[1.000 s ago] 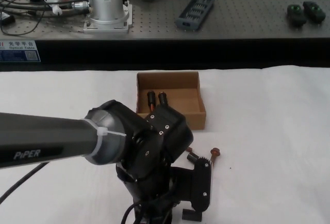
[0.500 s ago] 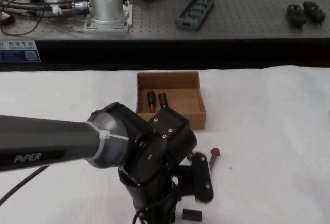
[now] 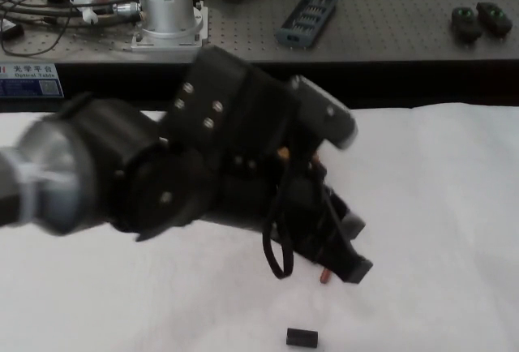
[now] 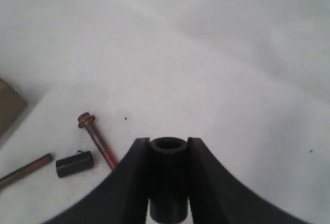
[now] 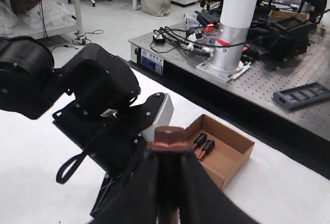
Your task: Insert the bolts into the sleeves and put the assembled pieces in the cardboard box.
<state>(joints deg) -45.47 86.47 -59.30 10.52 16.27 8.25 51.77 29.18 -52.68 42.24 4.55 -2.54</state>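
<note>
My left gripper (image 4: 169,141) is shut on a black sleeve (image 4: 168,177), held upright with its bore facing the camera. Below it on the white cloth lie a copper bolt (image 4: 96,137), a loose black sleeve (image 4: 75,163) and a second bolt (image 4: 23,170). My right gripper (image 5: 167,154) is shut on a bolt whose hex head (image 5: 167,135) points up. Beyond it the cardboard box (image 5: 234,137) holds two assembled pieces (image 5: 203,144). In the high view an arm (image 3: 203,165) covers the box, and a loose sleeve (image 3: 302,336) lies near the front edge.
The other arm's bulky black body (image 5: 87,87) stands close to the held bolt. A box corner (image 4: 7,108) shows at the cloth's edge. A bolt tip (image 3: 324,275) peeks out under the arm. The perforated bench (image 3: 389,11) behind carries a post and tools.
The arm in the high view has swung up and toward the back, now covering the box. The loose sleeve at the front edge has stayed put.
</note>
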